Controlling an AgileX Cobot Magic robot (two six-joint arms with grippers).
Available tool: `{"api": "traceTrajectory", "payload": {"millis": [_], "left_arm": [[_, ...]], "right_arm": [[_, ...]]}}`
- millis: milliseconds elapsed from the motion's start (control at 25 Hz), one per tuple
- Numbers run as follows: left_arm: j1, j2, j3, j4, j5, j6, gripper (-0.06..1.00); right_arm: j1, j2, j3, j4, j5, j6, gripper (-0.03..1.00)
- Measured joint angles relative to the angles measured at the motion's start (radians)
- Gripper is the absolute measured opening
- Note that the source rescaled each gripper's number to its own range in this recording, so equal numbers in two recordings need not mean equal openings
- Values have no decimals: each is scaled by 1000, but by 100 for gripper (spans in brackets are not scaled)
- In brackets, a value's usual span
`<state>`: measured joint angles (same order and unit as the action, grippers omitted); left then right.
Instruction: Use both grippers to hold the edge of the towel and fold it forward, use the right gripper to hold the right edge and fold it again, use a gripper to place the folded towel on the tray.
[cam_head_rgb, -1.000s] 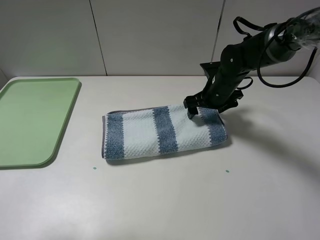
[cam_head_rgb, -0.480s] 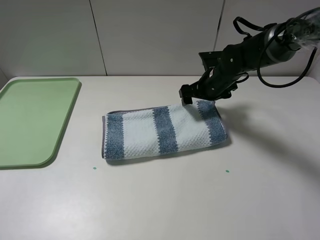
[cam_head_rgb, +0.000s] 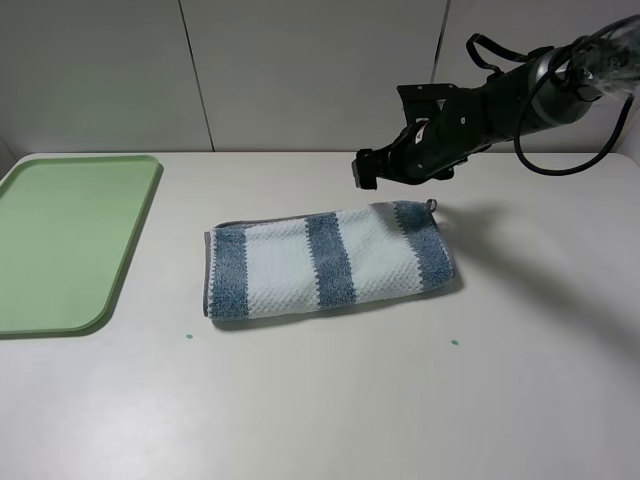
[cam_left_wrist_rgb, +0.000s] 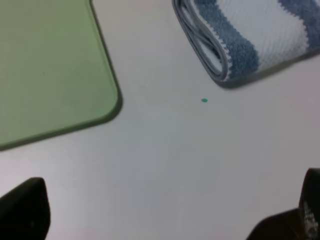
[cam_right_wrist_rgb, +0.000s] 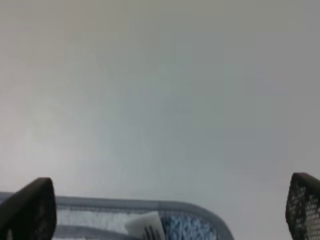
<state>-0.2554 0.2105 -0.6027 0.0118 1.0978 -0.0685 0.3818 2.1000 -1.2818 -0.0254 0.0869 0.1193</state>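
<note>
Change: right gripper (cam_head_rgb: 367, 170) raised off the far right corner of the towel (cam_head_rgb: 330, 262), now clear above it; corner laid flat again.
Right gripper: jaws spread wide, nothing held.
Left gripper (cam_left_wrist_rgb: 161, 212): spread wide, empty; only dark fingertips seen (wrist view), unseen from overhead.
Towel: folded, on the table (cam_head_rgb: 330, 400), right of the tray (cam_head_rgb: 60, 240), apart.
Tray: left end cut off.

This looks like a robot test room, a lab. A black robot arm (cam_head_rgb: 500, 100) with loose cables reaches in from the upper right. The table (cam_head_rgb: 320, 420) is plain white. The wall (cam_head_rgb: 300, 70) along the top is bare grey panels. Two tiny green dots (cam_head_rgb: 188, 337) sit on the table in the lower half. A striped towel (cam_head_rgb: 330, 262) lies in the middle and a green tray (cam_head_rgb: 60, 240) at the left.
</note>
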Motion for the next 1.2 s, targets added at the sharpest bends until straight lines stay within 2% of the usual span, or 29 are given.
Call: {"api": "traceTrajectory", "payload": {"millis": [80, 160, 400, 1200], "left_arm": [[67, -51, 50, -38, -49, 68, 100], [124, -110, 82, -64, -60, 96, 100], [253, -213, 103, -80, -41, 107, 100], [261, -213, 103, -61, -40, 110, 99]], "right_arm": [[0, 0, 0, 0, -16, 0, 100], [0, 0, 0, 0, -23, 0, 100], [0, 0, 0, 0, -58, 0, 100], [0, 0, -1, 8, -68, -1, 100]]}}
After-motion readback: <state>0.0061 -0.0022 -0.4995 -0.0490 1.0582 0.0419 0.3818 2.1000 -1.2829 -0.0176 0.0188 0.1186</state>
